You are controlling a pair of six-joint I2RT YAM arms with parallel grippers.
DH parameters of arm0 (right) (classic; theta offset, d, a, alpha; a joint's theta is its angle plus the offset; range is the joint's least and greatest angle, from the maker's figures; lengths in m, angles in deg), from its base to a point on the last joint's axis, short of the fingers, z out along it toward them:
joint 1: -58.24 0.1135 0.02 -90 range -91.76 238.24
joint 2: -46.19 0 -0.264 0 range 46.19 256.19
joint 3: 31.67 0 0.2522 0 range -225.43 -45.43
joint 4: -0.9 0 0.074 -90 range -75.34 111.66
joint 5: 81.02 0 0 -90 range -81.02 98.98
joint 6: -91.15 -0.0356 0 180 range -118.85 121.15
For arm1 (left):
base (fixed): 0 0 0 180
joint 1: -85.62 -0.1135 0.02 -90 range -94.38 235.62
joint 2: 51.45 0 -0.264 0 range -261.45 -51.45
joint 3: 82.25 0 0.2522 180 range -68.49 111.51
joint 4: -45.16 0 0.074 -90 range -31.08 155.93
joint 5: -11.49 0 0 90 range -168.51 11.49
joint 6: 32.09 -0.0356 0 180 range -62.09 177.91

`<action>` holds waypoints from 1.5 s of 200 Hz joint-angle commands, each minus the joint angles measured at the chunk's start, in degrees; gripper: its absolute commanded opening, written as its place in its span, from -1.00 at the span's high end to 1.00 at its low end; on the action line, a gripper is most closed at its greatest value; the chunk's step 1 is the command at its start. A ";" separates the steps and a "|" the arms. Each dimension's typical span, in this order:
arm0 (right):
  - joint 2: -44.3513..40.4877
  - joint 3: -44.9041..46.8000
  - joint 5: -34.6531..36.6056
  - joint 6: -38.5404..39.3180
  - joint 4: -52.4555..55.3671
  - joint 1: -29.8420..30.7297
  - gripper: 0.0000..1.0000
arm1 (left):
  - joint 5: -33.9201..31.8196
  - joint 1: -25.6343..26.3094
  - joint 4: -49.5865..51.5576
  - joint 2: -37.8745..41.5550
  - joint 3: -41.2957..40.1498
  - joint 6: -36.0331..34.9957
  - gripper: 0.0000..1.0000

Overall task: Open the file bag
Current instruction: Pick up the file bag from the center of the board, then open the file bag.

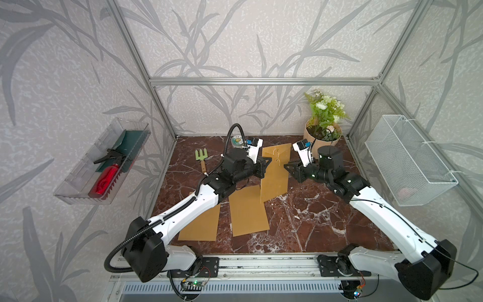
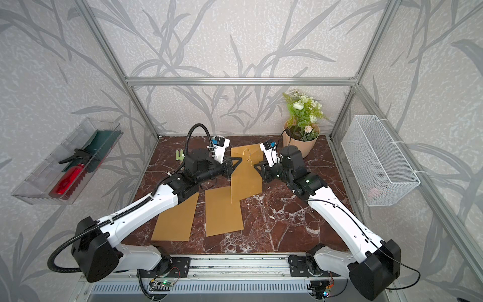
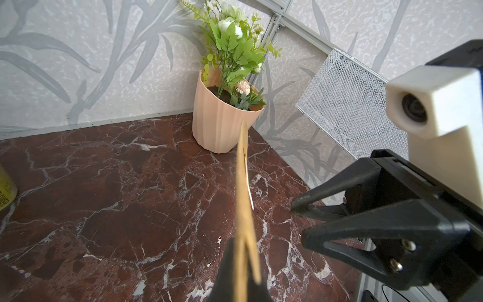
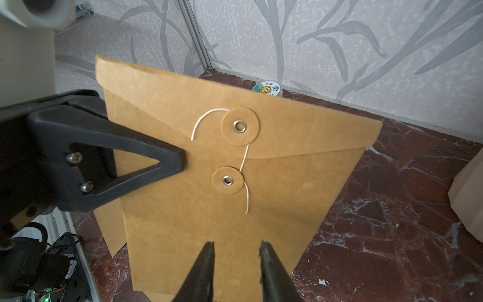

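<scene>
Black right gripper (image 4: 236,245), parted and empty, faces the likely light, stiff brown paper file bag (image 4: 287,183) clamped upright in the left gripper (image 3: 243,264); pinch its white string (image 4: 247,201).

Lab test cell: aluminium frame (image 1: 261,81), wallpapered panels (image 1: 235,39), marble-look tabletop (image 1: 313,222), arms (image 1: 188,211) bolted to front rail (image 1: 261,264).

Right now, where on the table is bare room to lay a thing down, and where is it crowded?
Widest bare marble: front, between the flat envelopes and the right arm. A smaller patch lies between the rake and the left wall. Crowded: mid-back, where the upright file bag, both jaws and the pot stand close.
</scene>
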 commanded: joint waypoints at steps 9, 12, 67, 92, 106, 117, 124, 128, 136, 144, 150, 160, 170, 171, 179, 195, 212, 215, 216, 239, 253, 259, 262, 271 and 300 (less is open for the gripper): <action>1.39 -2.02 1.77 0.63 0.37 0.77 0.38 | -0.02 0.21 -1.39 0.68 1.70 0.44 1.00; 1.53 -2.06 1.76 0.66 0.31 0.85 0.38 | 0.02 0.14 -1.53 0.79 1.68 0.52 1.00; 3.63 -2.75 1.72 0.22 -0.66 1.42 0.39 | 0.67 0.29 -2.47 0.92 1.41 1.16 1.00; 4.63 -3.22 1.55 0.11 -0.94 1.65 0.39 | 1.20 0.30 -3.13 0.92 1.33 1.59 1.00; 5.12 -3.38 1.45 0.08 -1.17 1.80 0.39 | 1.46 0.30 -3.49 1.05 1.24 1.90 1.00; 5.31 -3.36 1.45 0.00 -1.49 1.76 0.40 | 1.79 0.31 -3.92 1.17 1.06 2.19 1.00; 5.51 -3.37 1.37 -0.10 -1.64 1.76 0.40 | 1.92 0.39 -4.21 1.18 0.94 2.33 1.00; 5.58 -3.38 1.26 -0.18 -1.69 1.73 0.40 | 1.94 0.39 -4.30 1.22 0.85 2.43 1.00; 5.70 -3.38 1.12 -0.27 -1.87 1.79 0.40 | 2.03 0.41 -4.54 1.31 0.67 2.55 1.00; 5.84 -3.46 1.14 -0.29 -1.92 1.80 0.40 | 2.19 0.43 -4.90 1.41 0.54 2.70 1.00; 5.85 -3.44 1.11 -0.27 -2.05 1.73 0.41 | 2.25 0.47 -4.92 1.49 0.45 2.74 1.00; 5.98 -3.47 1.19 -0.27 -2.09 1.81 0.41 | 2.38 0.52 -5.10 1.53 0.28 2.83 1.00; 5.98 -3.43 1.37 -0.29 -2.24 1.81 0.41 | 2.60 0.53 -5.18 1.56 0.27 2.92 1.00; 5.98 -3.45 1.37 -0.28 -2.24 1.77 0.41 | 2.62 0.50 -5.18 1.55 0.23 2.92 1.00; 5.98 -3.46 1.37 -0.27 -2.34 1.81 0.41 | 2.78 0.59 -5.40 1.61 0.12 3.08 1.00; 5.98 -3.37 1.36 -0.37 -2.75 1.81 0.42 | 3.25 0.59 -6.50 1.72 -0.42 3.52 1.00; 6.14 -3.40 1.46 -0.37 -2.95 1.79 0.43 | 4.03 0.58 -7.88 1.88 -0.95 4.12 1.00; 6.20 -3.44 1.48 -0.36 -2.90 1.76 0.43 | 4.13 0.58 -8.05 1.83 -1.03 4.19 1.00; 6.22 -3.45 1.51 -0.40 -2.88 1.79 0.43 | 4.22 0.57 -8.11 1.86 -1.08 4.21 1.00; 6.42 -3.56 1.63 -0.32 -3.17 1.81 0.44 | 4.96 0.59 -8.77 1.80 -1.13 4.57 1.00; 6.42 -3.63 1.72 -0.28 -3.25 1.81 0.44 | 5.41 0.57 -8.96 1.80 -1.13 4.52 1.00; 6.46 -3.62 1.72 -0.19 -3.35 1.80 0.44 | 5.60 0.59 -9.09 1.77 -1.22 4.67 1.00; 6.43 -3.64 1.72 -0.23 -3.33 1.74 0.44 | 5.70 0.54 -9.18 1.80 -1.22 4.67 1.00; 6.42 -3.70 1.81 -0.05 -3.33 1.78 0.45 | 5.97 0.56 -9.46 1.78 -1.38 4.76 1.00; 6.33 -3.73 2.07 0.23 -3.35 1.80 0.48 | 6.67 0.60 -10.75 1.97 -1.92 5.28 1.00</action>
